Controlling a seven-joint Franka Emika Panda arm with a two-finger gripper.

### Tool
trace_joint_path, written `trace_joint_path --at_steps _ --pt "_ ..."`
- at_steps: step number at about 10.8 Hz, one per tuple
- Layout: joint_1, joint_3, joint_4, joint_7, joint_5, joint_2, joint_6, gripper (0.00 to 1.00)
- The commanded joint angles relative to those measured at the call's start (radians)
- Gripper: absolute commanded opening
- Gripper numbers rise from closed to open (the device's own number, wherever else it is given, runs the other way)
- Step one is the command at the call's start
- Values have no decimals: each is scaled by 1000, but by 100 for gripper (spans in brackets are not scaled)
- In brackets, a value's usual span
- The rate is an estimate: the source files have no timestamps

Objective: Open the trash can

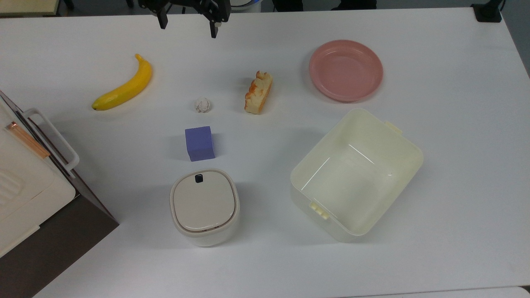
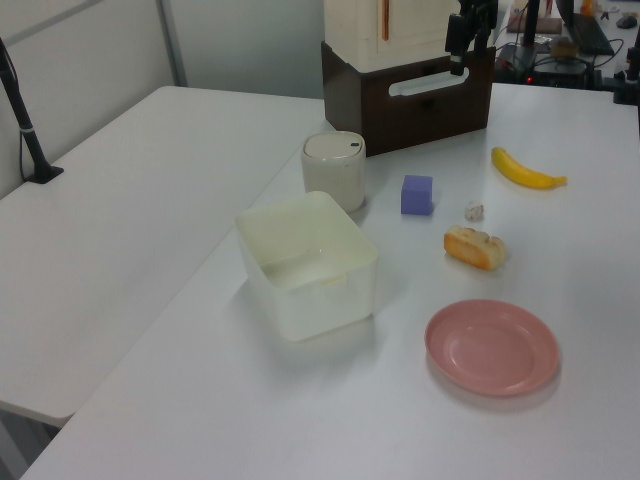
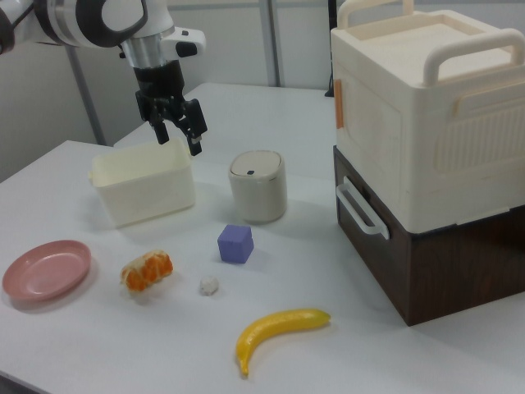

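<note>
Hand (image 1: 188,25) hangs with fingers spread, high over the white surface's (image 1: 447,124) far edge. Trash can (image 1: 204,205), rounded-square with flat lid shut, has bare room around; purple block (image 1: 200,143) sits just beyond.

a lab: white tables (image 1: 434,248), partition panels (image 3: 238,41), cluttered desk with electronics (image 2: 590,35)

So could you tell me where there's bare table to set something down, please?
In the top view, the widest bare stretch lies right of the pink plate and pale tub, and along the bottom edge below the trash can. It is crowded in the middle: banana, paper ball, bread and purple block sit close together.
</note>
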Motion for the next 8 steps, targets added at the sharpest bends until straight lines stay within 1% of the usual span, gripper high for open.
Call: trace_joint_path --at_steps 1,3,8 --pt "12 -8 -26 -11 2 -32 -28 100" --pt "7 -17 -29 -11 10 -32 -27 100" --pt "12 -16 -26 -44 1 -30 -28 100"
